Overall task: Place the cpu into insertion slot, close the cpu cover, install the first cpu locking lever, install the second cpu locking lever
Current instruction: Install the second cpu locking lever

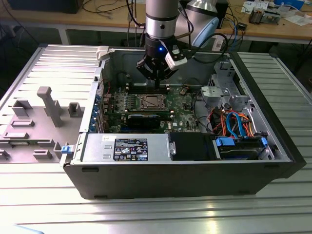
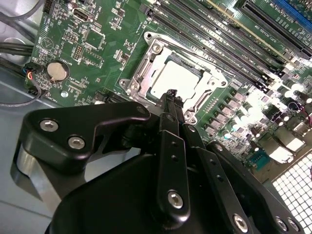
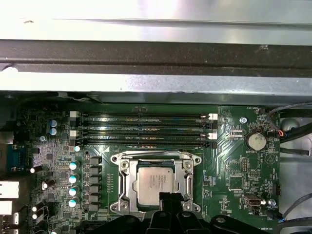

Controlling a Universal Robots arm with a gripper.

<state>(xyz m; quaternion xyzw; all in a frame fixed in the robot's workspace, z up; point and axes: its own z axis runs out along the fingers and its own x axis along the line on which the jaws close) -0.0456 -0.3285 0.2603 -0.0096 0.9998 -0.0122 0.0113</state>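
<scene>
the flat silver-grey square cpu (image 3: 155, 183) lies seated in the shiny steel-rimmed insertion slot (image 3: 122, 183) on the green motherboard (image 3: 234, 170); the black end effector (image 2: 170, 95), fingers pinched together empty, hovers at its edge

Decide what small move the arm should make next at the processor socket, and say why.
Probably a short, gentle push downward with the fingers onto the edge of the cpu cover. The cpu already lies inside the cover's frame, and the gripper, fingers together, sits right at that edge. I cannot tell whether the levers are latched.
</scene>
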